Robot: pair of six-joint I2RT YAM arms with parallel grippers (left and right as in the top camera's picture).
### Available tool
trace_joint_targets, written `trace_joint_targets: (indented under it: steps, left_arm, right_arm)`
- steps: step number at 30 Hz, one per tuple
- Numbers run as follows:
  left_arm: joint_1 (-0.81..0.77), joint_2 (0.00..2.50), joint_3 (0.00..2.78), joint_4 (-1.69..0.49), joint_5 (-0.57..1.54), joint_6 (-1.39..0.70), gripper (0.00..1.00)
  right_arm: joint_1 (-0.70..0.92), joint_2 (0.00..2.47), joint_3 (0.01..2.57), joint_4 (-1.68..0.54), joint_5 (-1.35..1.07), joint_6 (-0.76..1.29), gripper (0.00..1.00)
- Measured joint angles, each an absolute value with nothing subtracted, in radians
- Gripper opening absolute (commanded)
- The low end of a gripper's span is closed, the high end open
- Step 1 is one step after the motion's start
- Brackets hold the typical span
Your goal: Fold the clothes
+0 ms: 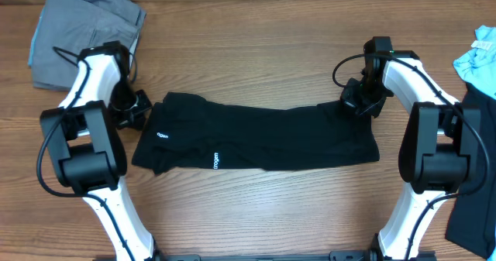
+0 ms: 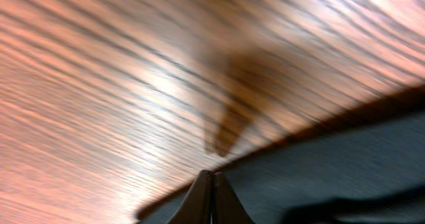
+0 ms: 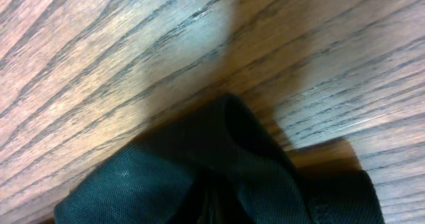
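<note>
Overhead: the shirt [image 1: 263, 141] lies as a wide black band mid-table [image 1: 256, 52]. My left gripper [image 1: 133, 108] sits at its upper-left edge and my right gripper [image 1: 363, 100] at its upper-right corner. I judge this pair of grippers is meant to carry the far edge over evenly. A grey garment [image 1: 81, 32] and a blue one [image 1: 479, 60] wait off to the sides.

Left wrist: the fingers [image 2: 202, 201] are pressed together right by the hem, still moving low above the wood.

Right wrist: fabric bunches up around the closed tips, so that corner looks nipped, though the fingers are mostly buried.
</note>
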State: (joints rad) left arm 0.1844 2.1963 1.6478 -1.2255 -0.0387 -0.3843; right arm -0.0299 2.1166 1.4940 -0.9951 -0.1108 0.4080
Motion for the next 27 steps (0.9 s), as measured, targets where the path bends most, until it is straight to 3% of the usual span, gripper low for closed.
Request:
trace_joint_targets:
  steps: [6,14,18,27]
  left_arm:
    - [0.249,2.18,1.644,-1.216,-0.025,-0.378,0.04]
    - [-0.031,1.891,1.66,-1.129,0.095,-0.273,0.04]
    - [-0.118,2.035,1.66,-1.101,0.11,-0.266,0.04]
    - [-0.09,2.212,1.649,-1.101,0.091,-0.277,0.04]
  right_arm:
    - [-0.03,2.117,1.496,-0.992,-0.096,0.415,0.04]
    - [-0.03,2.117,1.496,-0.986,-0.096,0.414,0.04]
    - [-0.03,2.117,1.496,-0.988,-0.096,0.414,0.04]
    - [-0.03,2.117,1.497,-0.991,-0.096,0.402,0.04]
